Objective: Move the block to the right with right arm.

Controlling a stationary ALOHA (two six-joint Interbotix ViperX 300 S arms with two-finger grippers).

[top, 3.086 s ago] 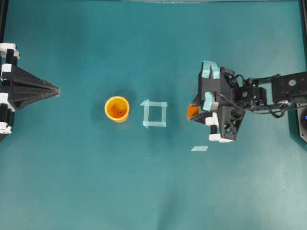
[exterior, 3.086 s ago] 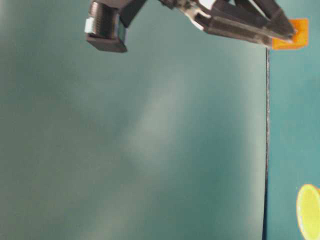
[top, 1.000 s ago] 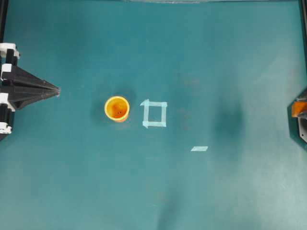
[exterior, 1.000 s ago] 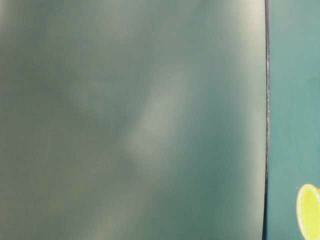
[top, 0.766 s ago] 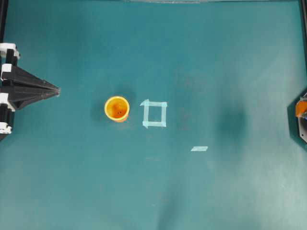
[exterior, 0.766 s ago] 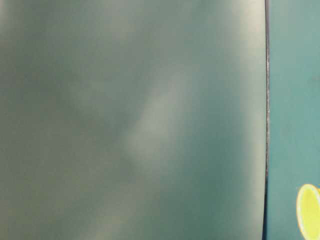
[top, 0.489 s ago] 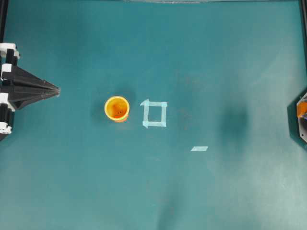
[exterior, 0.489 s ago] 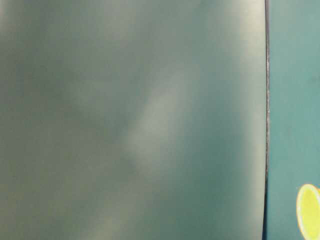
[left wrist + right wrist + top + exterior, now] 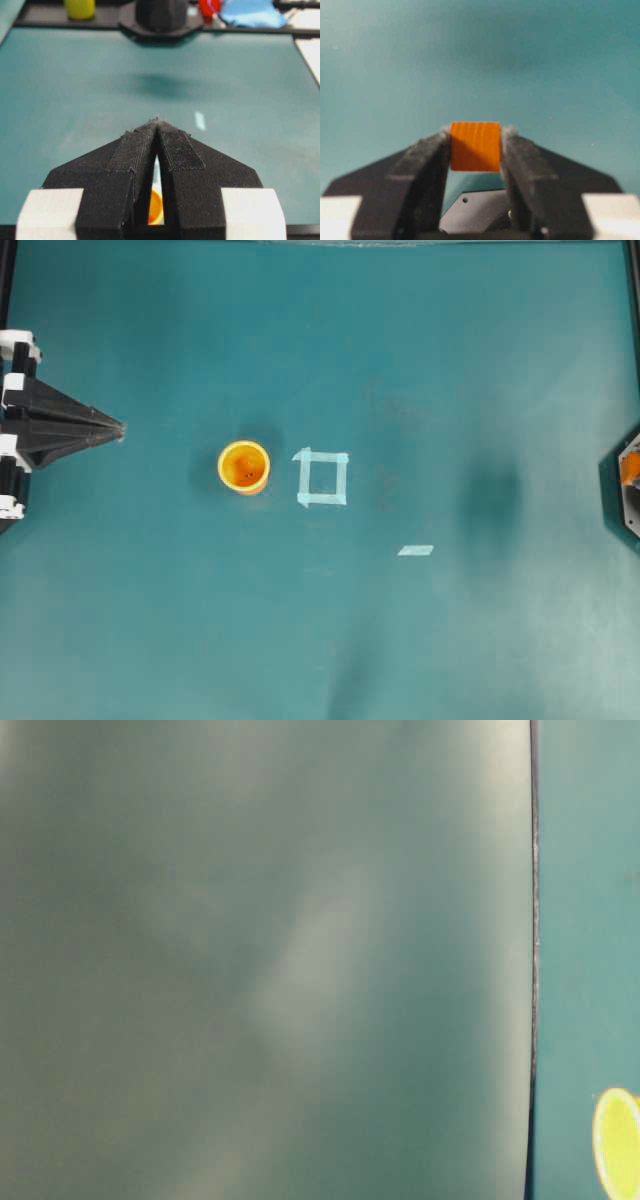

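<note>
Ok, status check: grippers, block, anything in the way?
Right gripper shut on the block, at the table's far right edge. Left gripper shut, empty, parked at left. Cup and tape square mid-table, away from the block.

block (image 9: 633, 471) cut by edge (overhead) | cup (image 9: 616, 1142) cropped (table-level)

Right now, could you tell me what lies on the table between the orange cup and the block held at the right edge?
In the overhead view, between the cup and the block lie a tape square and a tape strip.

A yellow cup's rim (image 9: 618, 1142) sits on the teal table (image 9: 585, 920) before a blurred grey-green backdrop.
</note>
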